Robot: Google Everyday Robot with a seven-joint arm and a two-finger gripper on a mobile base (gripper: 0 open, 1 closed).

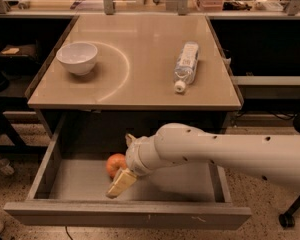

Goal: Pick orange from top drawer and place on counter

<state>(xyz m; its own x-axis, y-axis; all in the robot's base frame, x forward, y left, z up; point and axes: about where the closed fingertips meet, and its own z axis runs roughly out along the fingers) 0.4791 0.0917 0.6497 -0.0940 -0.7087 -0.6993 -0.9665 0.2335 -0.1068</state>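
The claw (123,175) sits inside the top drawer (125,216), just beside the orange (114,163); it is open, not gripping

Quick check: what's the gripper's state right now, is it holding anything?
Gripper: down in the top drawer, right against the orange; it is open, not holding anything.

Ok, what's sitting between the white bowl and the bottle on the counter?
Only bare counter with a faint curved mark, between bowl and bottle, in the camera view. The tool is down in the top drawer beside the orange.
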